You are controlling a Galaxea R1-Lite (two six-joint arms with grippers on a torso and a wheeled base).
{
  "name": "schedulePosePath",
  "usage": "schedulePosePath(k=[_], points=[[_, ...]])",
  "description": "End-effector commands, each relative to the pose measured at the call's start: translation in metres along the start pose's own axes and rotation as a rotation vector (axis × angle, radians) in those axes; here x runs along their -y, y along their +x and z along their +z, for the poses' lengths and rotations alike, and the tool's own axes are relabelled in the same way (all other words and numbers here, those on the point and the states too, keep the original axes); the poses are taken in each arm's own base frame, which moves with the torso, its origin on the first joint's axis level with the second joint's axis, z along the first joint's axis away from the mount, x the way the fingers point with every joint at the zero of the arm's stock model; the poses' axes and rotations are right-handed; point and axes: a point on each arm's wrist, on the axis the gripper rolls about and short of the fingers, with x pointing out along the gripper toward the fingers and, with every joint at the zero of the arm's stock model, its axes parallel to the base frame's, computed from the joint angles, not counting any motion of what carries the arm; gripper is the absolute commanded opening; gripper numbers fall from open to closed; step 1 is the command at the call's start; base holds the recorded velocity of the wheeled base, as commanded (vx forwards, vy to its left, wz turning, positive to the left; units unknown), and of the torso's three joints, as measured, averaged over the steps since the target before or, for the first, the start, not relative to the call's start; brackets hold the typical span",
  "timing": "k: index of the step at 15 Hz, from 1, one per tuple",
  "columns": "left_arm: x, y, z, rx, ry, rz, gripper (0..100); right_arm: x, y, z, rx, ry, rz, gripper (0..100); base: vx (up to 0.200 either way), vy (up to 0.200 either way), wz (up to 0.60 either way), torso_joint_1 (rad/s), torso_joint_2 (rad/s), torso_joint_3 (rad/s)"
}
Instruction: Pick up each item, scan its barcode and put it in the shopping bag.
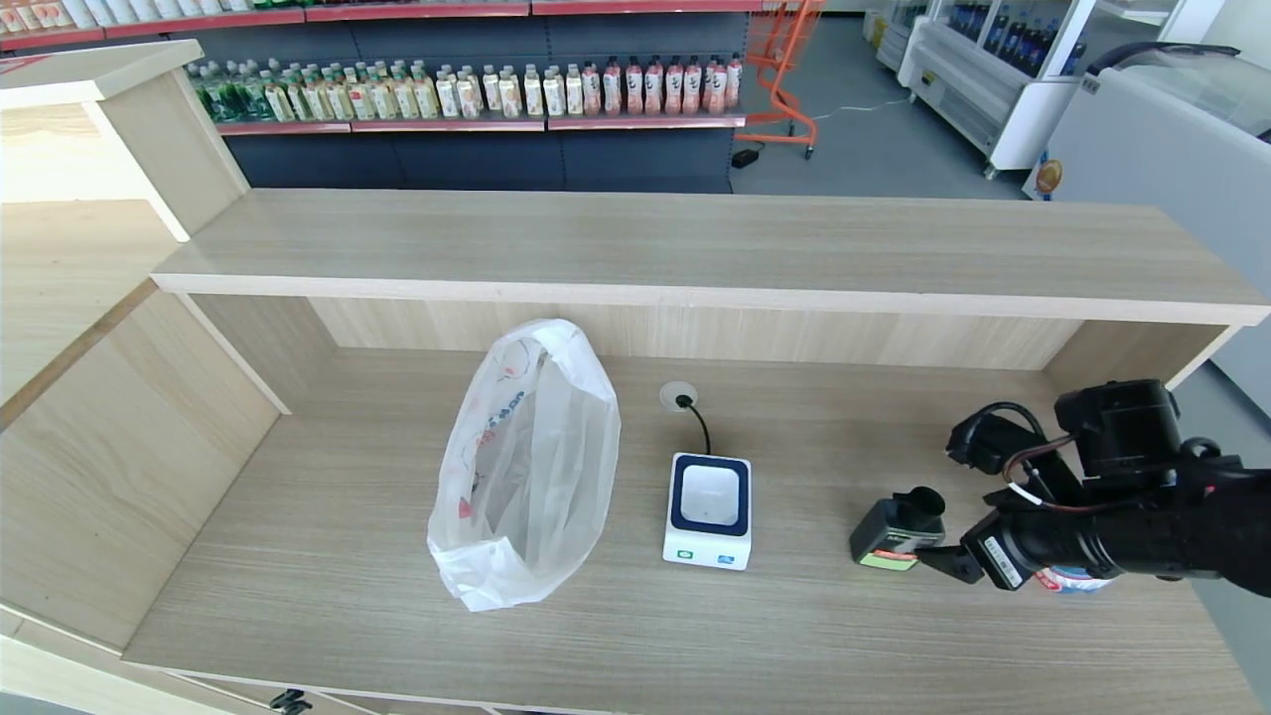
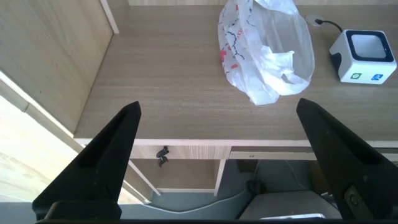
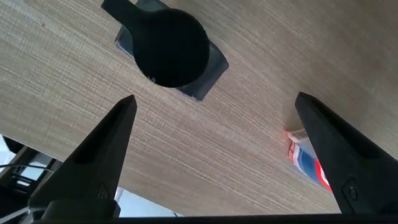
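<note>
Right gripper [image 3: 216, 104] is hanging low over the right end of the counter [image 1: 635, 636], fingers spread wide and gripping nothing. The front edge is running close at 6 o'clock, the back wall [image 1: 695, 333] is standing at 12, and bare wood is opening out toward 9. The dark black-capped item [image 1: 894, 536] is sitting just beside the fingertips at about 10 o'clock, outside the gap; can't tell if it's touching. The red-and-blue item [image 1: 1074, 582] is lying at 3 o'clock, mostly covered by the arm. One finger is cutting it off in the right wrist view. The scanner [image 1: 707, 508] is standing at 9 o'clock from the dark item, apart from it, with its cable [image 1: 698, 422] running toward 12. The shopping bag [image 1: 526, 467] is lying just beside the scanner at 9; its mouth is hard to read. Left gripper [image 2: 219, 109] is hovering over the front edge, fingers wide apart, empty.
</note>
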Motion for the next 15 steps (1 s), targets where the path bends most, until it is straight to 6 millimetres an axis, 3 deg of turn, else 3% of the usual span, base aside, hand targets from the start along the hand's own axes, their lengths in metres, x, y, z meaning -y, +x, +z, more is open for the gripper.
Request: schedulePosePath(k=[1, 11, 12, 15], points=[[0.000, 0.000, 0.000, 0.000, 0.000, 0.001, 100, -0.008, 0.020, -0.001, -0.005, -0.021, 0.055, 100, 0.000, 0.000, 0.00, 0.000, 0.00, 0.000], [0.000, 0.000, 0.000, 0.000, 0.000, -0.001, 100, -0.017, 0.048, 0.014, 0.083, -0.100, 0.105, 100, 0.000, 0.000, 0.00, 0.000, 0.00, 0.000], [0.000, 0.000, 0.000, 0.000, 0.000, -0.001, 100, -0.020, 0.050, 0.015, 0.090, -0.106, 0.121, 0, 0.000, 0.000, 0.00, 0.000, 0.00, 0.000], [0.000, 0.000, 0.000, -0.002, 0.000, 0.001, 100, -0.022, 0.049, 0.015, 0.090, -0.112, 0.126, 0, 0.000, 0.000, 0.00, 0.000, 0.00, 0.000]])
